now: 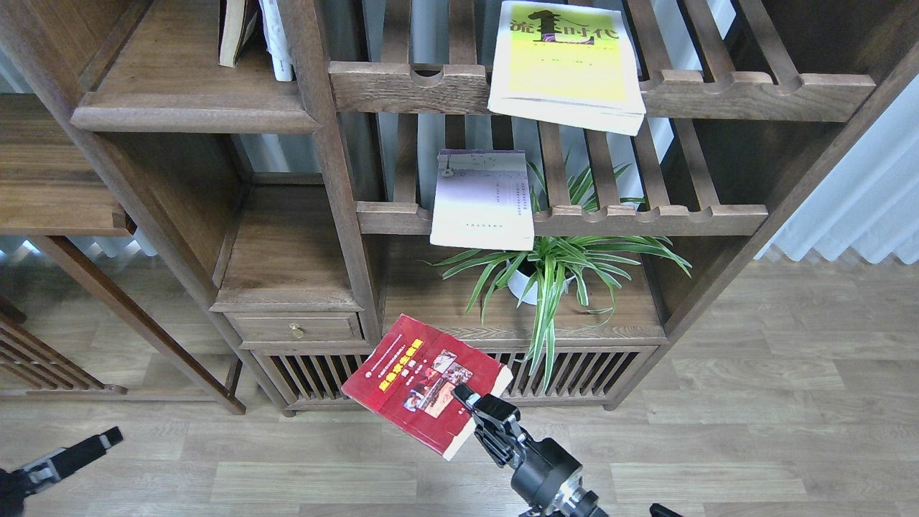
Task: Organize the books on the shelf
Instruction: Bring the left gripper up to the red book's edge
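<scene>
Three thin paperbacks show in the head view. The dark red paperback with photos and a yellow title (pixel 423 380) is held up in front of the cabinet's slatted lower doors, tilted, its lower right corner clamped by the right hand (pixel 468 403). The yellow-green paperback with a white border (pixel 566 64) lies flat on the upper slatted rack with a notched front rail (pixel 718 93), its near edge overhanging the rail. The pale lilac-white paperback (pixel 483 201) lies flat on the lower slatted rack (pixel 646 215), also overhanging its rail. Two more books stand upright at the back of the solid dark brown wooden shelf with a rounded front edge (pixel 187 108) at upper left: a tan-covered book (pixel 233 32) and a white book (pixel 278 39) just beside it, close against the post; the rest of that board is bare. One green spider plant in a white pot (pixel 553 269) sits on the wooden surface (pixel 431 301) under the lower rack, its leaves spilling over the front. One small drawer with a brass knob (pixel 296 329) sits below the left compartment. The left hand (pixel 108 436) is low at the left edge over the wood-plank floor (pixel 754 431); I cannot tell whether it is released or clenched.
</scene>
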{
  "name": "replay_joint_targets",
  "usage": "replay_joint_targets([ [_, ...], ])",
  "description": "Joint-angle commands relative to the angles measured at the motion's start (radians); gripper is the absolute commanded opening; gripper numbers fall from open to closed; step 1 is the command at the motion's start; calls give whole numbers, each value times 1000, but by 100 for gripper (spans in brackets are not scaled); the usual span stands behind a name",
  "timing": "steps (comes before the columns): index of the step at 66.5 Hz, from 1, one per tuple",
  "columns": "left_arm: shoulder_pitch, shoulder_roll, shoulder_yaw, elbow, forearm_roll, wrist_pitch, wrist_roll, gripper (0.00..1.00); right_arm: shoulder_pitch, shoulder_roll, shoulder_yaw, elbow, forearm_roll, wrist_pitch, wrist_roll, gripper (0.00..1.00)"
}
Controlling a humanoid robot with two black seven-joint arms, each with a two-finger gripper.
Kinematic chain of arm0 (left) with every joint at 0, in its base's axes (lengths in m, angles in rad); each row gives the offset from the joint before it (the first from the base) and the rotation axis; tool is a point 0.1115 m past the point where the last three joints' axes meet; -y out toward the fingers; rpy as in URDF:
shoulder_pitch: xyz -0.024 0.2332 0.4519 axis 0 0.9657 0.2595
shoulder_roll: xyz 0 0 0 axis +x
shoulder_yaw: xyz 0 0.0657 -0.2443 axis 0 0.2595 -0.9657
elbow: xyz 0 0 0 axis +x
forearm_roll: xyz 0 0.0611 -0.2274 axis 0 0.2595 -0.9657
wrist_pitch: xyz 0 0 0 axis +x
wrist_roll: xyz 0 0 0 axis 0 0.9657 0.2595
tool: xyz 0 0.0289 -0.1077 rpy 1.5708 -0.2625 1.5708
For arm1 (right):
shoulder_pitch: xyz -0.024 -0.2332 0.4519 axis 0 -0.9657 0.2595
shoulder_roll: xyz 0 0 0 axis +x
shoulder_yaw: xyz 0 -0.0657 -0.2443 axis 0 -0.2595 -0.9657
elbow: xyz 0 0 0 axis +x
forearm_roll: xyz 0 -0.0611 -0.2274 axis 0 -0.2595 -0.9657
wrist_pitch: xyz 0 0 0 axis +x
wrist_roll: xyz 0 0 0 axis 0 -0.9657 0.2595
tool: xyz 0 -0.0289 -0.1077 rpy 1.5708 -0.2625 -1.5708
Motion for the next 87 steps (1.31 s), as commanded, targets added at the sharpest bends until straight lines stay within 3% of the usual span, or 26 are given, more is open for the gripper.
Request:
replay_joint_targets([
  [1, 105, -336, -319, -196, -24, -5, 159, 100, -45, 56, 97, 86, -10, 0, -4, 5],
  [5, 139, -469, -416, -247, -67, -30, 204, 98, -83, 96, 130, 98, -22, 0, -8, 5],
  [8, 183, -584, -477, -299, -144, -35, 269, 95, -108, 96, 148, 124, -46, 0, -10, 5],
  [11, 226, -604, -483, -319, -193, -35, 290, 94, -120, 96, 156, 149, -66, 0, -8, 5],
  [42, 295, -311, -405, -326, -448, -35, 290, 98, -134, 96, 180, 181, -71, 0, -10, 5],
  [53, 255, -109, -335, -316, -643, -35, 290, 97, -144, 96, 163, 179, -79, 0, -37, 5],
  [59, 208, -136, -339, -297, -624, -35, 290, 92, -137, 96, 157, 178, -88, 0, -45, 5],
  [71, 185, -280, -457, -260, -327, -35, 290, 96, -132, 96, 150, 170, -94, 0, -45, 5],
  [87, 241, -403, -485, -330, -380, -35, 290, 94, -143, 96, 163, 192, -88, 0, -39, 5],
])
